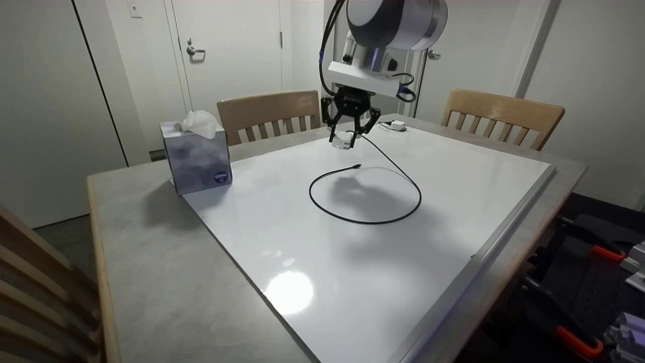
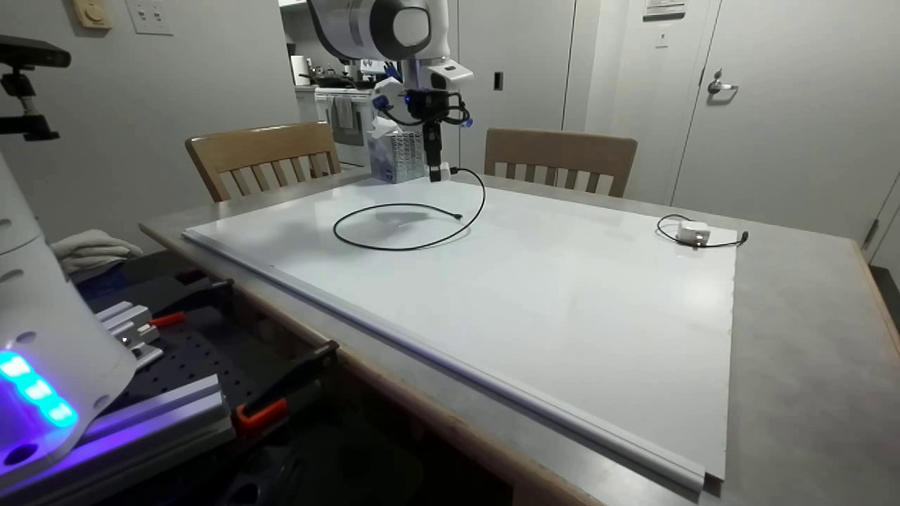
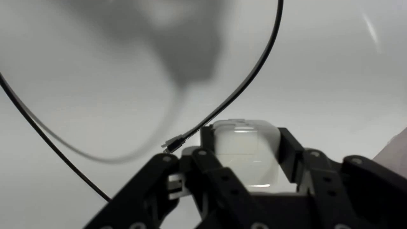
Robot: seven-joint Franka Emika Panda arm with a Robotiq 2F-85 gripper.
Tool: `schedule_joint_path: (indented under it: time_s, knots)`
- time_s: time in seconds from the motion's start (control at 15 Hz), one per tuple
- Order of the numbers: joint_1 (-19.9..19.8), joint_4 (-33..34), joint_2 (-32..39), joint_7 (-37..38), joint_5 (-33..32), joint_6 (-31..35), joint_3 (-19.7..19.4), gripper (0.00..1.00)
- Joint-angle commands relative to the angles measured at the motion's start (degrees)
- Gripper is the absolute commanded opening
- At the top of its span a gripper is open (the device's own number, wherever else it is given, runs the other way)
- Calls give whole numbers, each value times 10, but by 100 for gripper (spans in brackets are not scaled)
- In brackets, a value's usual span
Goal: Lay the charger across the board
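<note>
- End effector (image 1: 342, 141) is loaded: fingers pressed on both sides of the plug block (image 3: 246, 149) of the charger (image 1: 373, 223), lifted clear of the board (image 1: 302, 242).
- Black cable (image 2: 397, 249) drops from it, curls into one loop over the board; free tip bends back in.
- Risk: ends as a loop, not laid across. Cause: springy-looking cable, tip curled back toward the grip.
- Risk: block set down on its own cable. Cause: lowering straight down; from the wrist the tip shows right by the fingers.
- Risk: block slips out. Cause: smooth-looking faces, cable pulling to one side.
- Risk: snagging the second charger (image 2: 692, 232) at a board corner, or knocking the tissue box (image 1: 201, 164). Cause: swinging wide to straighten the loop.
- Counts, what I can see: chargers 2 (one gripped, one resting); board 1; worktop (image 1: 186, 282) 1; tissue box 1; wooden chairs (image 1: 272, 107) 3; orange-handled bars (image 2: 260, 416), likely clamps, at least 2; end effector 1.
</note>
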Motion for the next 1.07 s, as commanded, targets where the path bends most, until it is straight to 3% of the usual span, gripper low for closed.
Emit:
schedule_joint_path:
  time_s: [0.0, 0.27, 0.53, 0.6, 0.87, 0.93, 1.0]
  knots:
    - [16, 5, 6, 56, -32, 4, -33, 26]
    - [21, 0, 14, 181, -68, 32, -91, 26]
    - [-14, -7, 13, 254, -42, 39, -108, 26]
    - [-11, 1, 15, 233, -64, 26, -98, 51]
    - [-25, 1, 16, 252, -58, 27, -102, 51]
    - [-24, 1, 16, 255, -58, 27, -101, 26]
    - [-12, 6, 23, 273, -70, 25, -113, 26]
